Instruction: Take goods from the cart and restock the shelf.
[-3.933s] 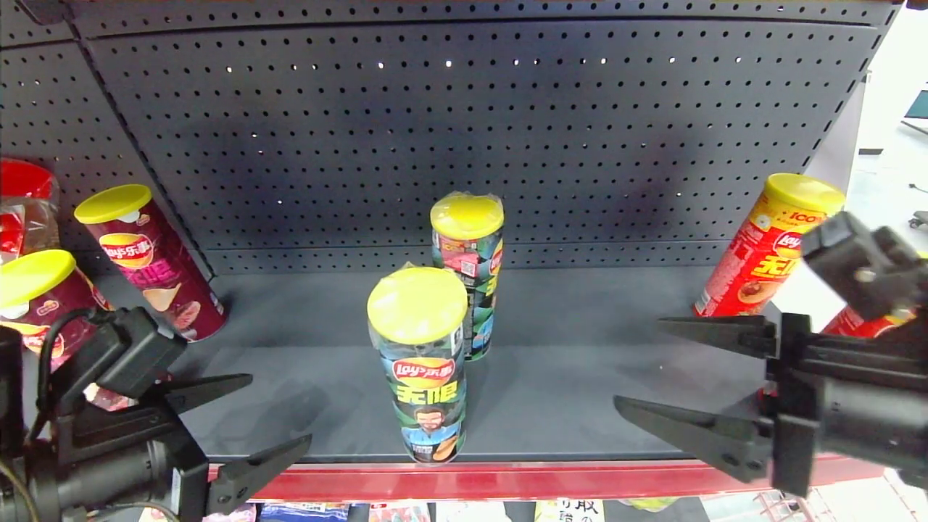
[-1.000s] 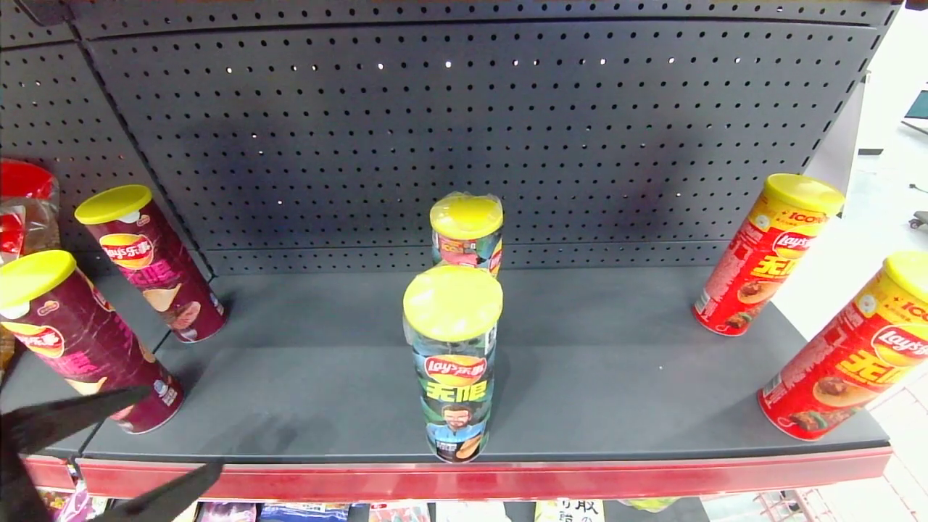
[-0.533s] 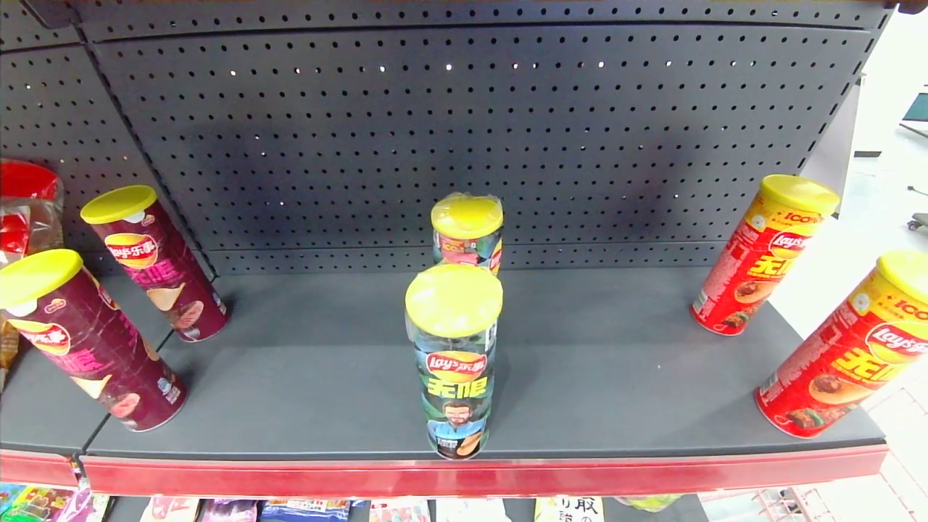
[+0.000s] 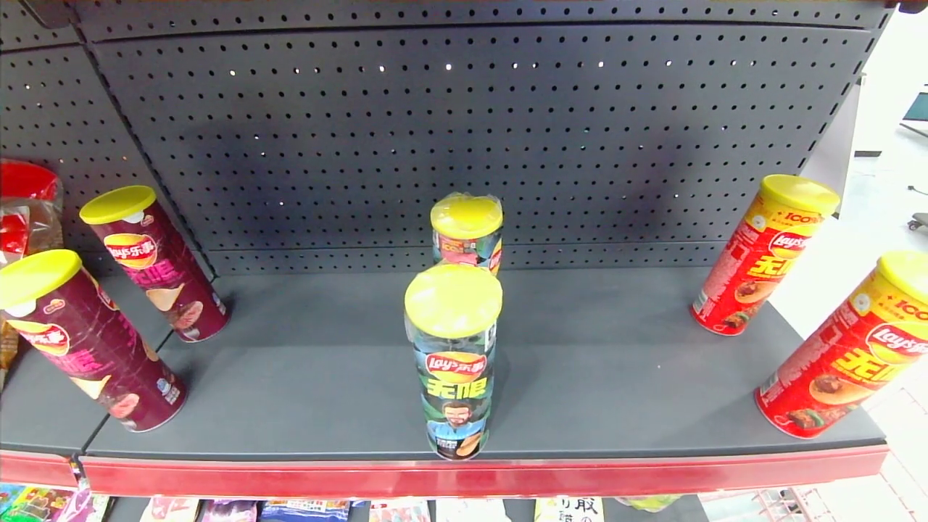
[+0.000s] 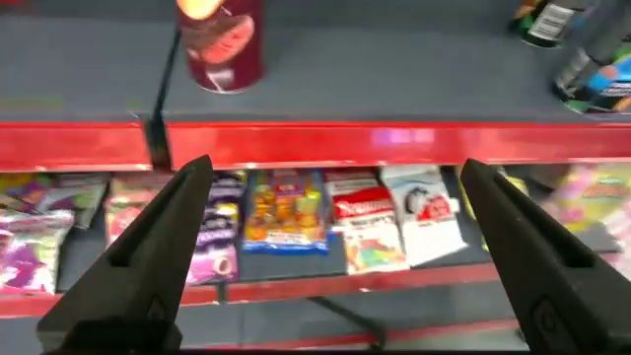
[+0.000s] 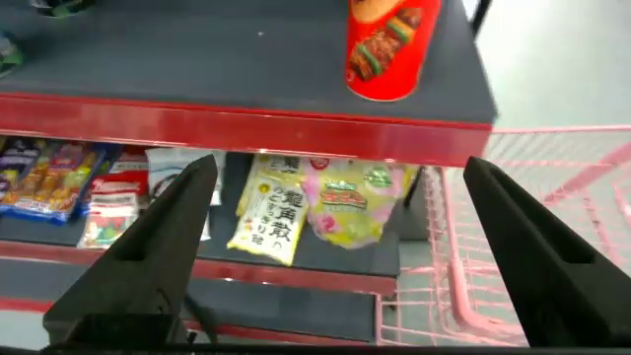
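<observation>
- Left gripper (image 5: 335,168): I read its black fingers as spread wide with nothing between them.
- It faces the red front lip (image 5: 394,138) of the dark grey metal shelf (image 4: 326,377).
- Ahead of this gripper and higher up, a maroon cylindrical crisp can with a yellow lid (image 5: 225,44) stands upright near the shelf's front edge. It is well apart from the fingers.
- A second maroon yellow-lidded can (image 4: 152,261) stands farther back, near the perforated grey back panel (image 4: 435,145).
- Straight ahead of the left gripper, on the lower tier, lie colourful flat snack packets (image 5: 286,207) in a row.
- Right gripper (image 6: 340,165): its black fingers are likewise wide apart and hold nothing. It faces the same red lip from in front.
- Ahead of it and higher up, a red cylindrical crisp can with a yellow lid (image 6: 386,49) stands at the shelf's front corner, clear of the fingers.
- Another red yellow-lidded can (image 4: 765,254) stands behind that one.
- Beyond the right fingers, under the shelf, lies a yellow printed snack bag (image 6: 271,212).
- Close beside this gripper, past the shelf's end, is the pink wire cart (image 6: 513,247); I cannot tell what is in it.
- Between the two grippers, at mid-shelf, a green-and-black yellow-lidded crisp can (image 4: 453,362) stands at the front edge, with a matching green-and-black can (image 4: 467,228) behind it.
</observation>
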You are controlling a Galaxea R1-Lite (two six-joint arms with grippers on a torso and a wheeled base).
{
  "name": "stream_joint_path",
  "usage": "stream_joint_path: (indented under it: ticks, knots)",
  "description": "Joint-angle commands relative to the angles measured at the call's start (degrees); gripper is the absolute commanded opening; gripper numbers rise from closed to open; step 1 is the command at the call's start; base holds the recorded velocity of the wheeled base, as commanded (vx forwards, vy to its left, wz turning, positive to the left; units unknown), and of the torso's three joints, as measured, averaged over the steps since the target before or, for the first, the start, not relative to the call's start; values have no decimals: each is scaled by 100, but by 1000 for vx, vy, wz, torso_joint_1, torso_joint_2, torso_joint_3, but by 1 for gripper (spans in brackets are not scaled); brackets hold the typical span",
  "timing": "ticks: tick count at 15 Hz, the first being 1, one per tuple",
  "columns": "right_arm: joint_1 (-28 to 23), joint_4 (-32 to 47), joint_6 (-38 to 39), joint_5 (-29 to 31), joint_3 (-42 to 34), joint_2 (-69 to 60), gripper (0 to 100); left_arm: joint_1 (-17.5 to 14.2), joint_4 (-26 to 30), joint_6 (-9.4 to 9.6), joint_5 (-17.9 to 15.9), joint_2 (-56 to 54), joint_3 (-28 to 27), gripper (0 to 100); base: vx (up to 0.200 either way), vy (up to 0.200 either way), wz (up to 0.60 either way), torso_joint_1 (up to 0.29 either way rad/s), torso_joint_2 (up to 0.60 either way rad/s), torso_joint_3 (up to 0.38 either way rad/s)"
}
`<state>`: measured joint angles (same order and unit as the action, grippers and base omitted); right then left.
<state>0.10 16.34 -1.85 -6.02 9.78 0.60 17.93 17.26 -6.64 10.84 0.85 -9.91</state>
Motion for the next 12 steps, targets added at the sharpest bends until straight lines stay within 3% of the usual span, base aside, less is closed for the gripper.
stream_joint_path:
  ticks: [1, 3, 4, 6, 7, 8, 9, 10, 12]
  knots:
    - [8, -245, 45, -329, -187, -51, 100, -27, 5, 128, 287, -41, 42, 100, 0, 0, 0, 0, 0, 0]
    - [8, -289, 53, -329, -222, -51, 100, -115, 5, 137, 542, 143, 42, 100, 0, 0, 0, 0, 0, 0]
    - [8, -421, -8, -224, -266, -51, 100, -141, 49, 119, 1263, 275, 33, 100, 0, 0, 0, 0, 0, 0]
    - [-1, -473, -78, 119, -292, -7, 100, -211, 84, 32, 1667, 363, 16, 100, 0, 0, 0, 0, 0, 0]
    - [-19, -473, -61, 242, -283, 134, 100, -475, 128, -39, 1667, 547, 7, 100, 0, 0, 0, 0, 0, 0]
    - [-54, -473, -61, 321, -283, 292, 100, -1011, 111, -338, 1623, 873, 24, 100, 0, 0, 0, 0, 0, 0]
    - [-36, -473, -43, 312, -283, 309, 100, -1240, 111, -575, 1623, 1084, 24, 100, 0, 0, 0, 0, 0, 0]
    - [17, -473, -34, 259, -283, 239, 100, -1424, 111, -610, 1614, 1110, 24, 100, 0, 0, 0, 0, 0, 0]
    - [8, -482, -17, -83, -301, -42, 100, -1327, 111, -575, 1316, 829, 24, 100, 0, 0, 0, 0, 0, 0]
